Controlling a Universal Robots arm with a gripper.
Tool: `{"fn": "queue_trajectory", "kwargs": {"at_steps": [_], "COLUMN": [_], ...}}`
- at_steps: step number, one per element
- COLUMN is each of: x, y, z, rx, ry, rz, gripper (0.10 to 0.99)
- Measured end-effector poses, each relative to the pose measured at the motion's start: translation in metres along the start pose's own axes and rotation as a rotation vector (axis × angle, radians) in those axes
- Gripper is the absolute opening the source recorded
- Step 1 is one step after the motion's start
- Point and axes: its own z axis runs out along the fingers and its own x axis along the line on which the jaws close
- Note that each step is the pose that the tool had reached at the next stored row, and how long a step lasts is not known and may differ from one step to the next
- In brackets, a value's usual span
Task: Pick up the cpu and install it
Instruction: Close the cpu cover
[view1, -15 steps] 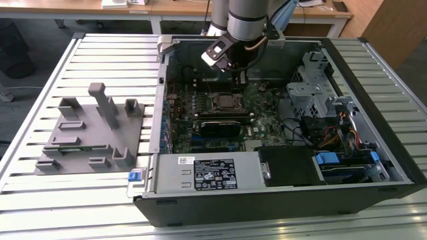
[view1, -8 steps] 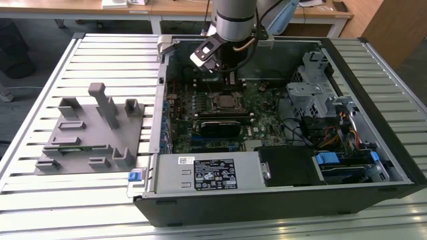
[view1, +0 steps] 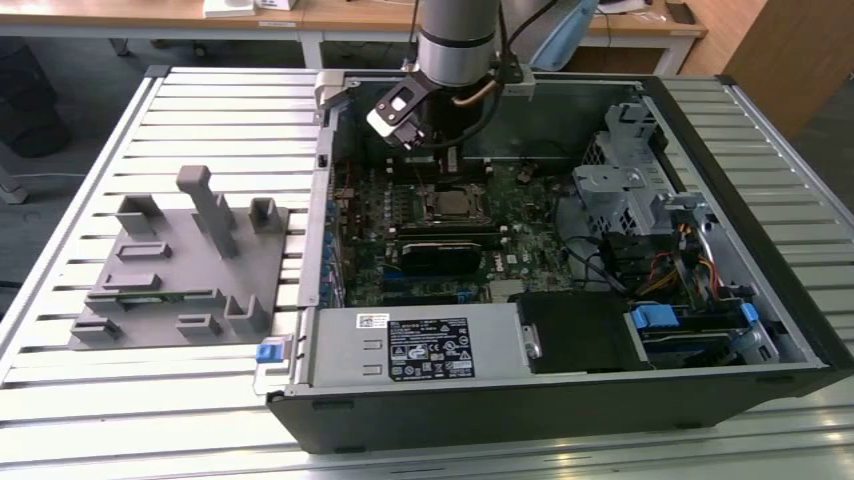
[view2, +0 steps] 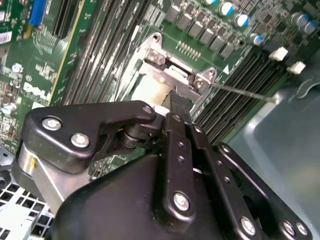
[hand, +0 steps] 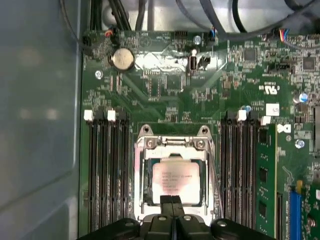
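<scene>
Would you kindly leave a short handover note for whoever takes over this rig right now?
Gripper: shut, nothing between its fingers, tips at the edge of the cpu; contact cannot be told.
The cpu lies flat inside the socket frame on the motherboard, in the open computer case.
Done: cpu is in the socket.
Left: unclear whether it is fully seated or the socket is latched.
</scene>
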Motion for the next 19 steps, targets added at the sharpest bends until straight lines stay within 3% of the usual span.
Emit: {"fn": "queue_trajectory", "kwargs": {"at_steps": [9,19], "x": [-0.0004,-0.0004], "y": [-0.0082,-0.0099], "z": [0.0088,0.0173], "rx": [0.000,0.000], "ry": [-0.0001,-0.0002], "rz": [0.000,0.000], "gripper": [0.106,0.106]}}
